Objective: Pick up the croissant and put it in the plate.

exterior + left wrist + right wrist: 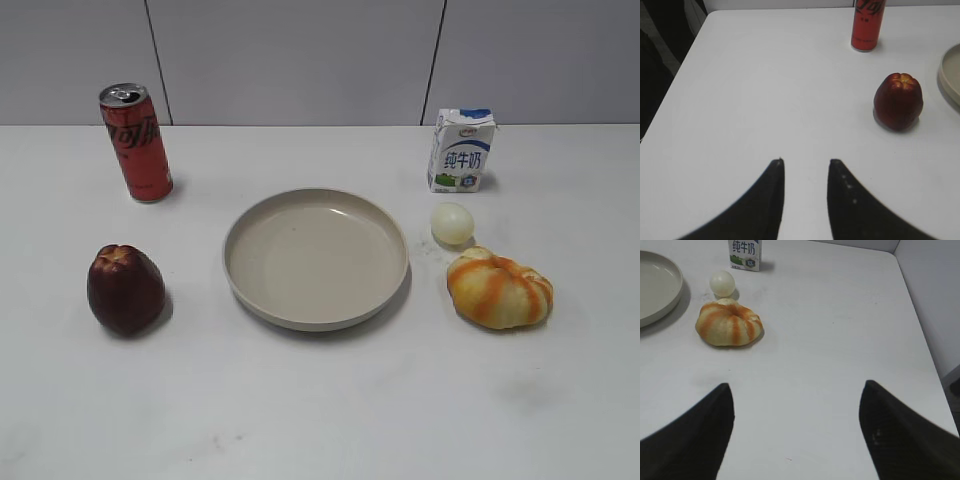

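Six things sat on a white worktop (pixel 320 420) before a grey panelled wall. At the centre lay the plate (pixel 316 257), large, round, beige and shallow, with nothing on it. Just to its right rested the croissant (pixel 499 290), a plump golden pastry with orange-brown stripes, lying on the worktop outside the plate's rim. A small pale egg (pixel 452 223) sat close behind the croissant, apparently touching its back edge, and a white and blue milk carton (pixel 461 150) stood upright behind the egg. To the left of the plate was a dark red apple (pixel 125 288), and behind that apple stood an upright red cola can (pixel 136 142). Neither arm showed in the exterior view. In the left wrist view, the left claw (pixel 806 162) hung over bare worktop, its two dark fingers parted by a narrow gap and holding nothing, with the apple ahead and to its right. In the right wrist view, the right claw (pixel 797 387) was spread wide and held nothing, over bare worktop, with the croissant ahead and to its left, well apart from both fingers.
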{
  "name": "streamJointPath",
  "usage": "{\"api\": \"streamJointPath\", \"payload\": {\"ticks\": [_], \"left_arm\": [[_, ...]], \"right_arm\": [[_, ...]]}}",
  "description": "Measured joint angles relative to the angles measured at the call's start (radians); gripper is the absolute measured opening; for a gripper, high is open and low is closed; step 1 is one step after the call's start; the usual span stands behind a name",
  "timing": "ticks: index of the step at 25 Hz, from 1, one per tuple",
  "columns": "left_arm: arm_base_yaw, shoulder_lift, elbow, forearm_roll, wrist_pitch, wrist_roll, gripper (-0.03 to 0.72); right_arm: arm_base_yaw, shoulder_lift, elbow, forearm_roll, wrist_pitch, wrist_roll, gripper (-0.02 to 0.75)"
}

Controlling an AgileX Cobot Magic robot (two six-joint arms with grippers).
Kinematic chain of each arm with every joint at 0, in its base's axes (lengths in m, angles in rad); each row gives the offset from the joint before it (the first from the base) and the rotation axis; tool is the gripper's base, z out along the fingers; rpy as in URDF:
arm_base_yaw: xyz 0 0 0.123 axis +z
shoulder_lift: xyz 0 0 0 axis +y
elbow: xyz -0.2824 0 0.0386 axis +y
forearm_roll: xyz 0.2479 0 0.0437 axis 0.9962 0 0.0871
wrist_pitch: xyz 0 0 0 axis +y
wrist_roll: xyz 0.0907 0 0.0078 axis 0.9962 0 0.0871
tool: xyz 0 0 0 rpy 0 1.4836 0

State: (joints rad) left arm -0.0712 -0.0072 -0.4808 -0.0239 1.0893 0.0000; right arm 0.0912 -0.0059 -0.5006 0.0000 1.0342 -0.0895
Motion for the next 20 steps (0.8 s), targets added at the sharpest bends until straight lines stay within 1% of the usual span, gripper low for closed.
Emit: {"api": "streamJointPath", "payload": {"ticks": [12,16,20], "left_arm": [[0.000,0.000,0.000,0.000,0.000,0.000,0.234],[0.000,0.000,0.000,0.000,0.000,0.000,0.234],[0.000,0.000,0.000,0.000,0.000,0.000,0.234]], "right_arm": [[0.000,0.024,0.000,0.000,-0.002,0.001,0.589],[0.000,0.164,-0.015,0.000,-0.032,0.001,0.589],[0.000,0.380,-0.046,0.000,-0.131,0.001,0.589]]}}
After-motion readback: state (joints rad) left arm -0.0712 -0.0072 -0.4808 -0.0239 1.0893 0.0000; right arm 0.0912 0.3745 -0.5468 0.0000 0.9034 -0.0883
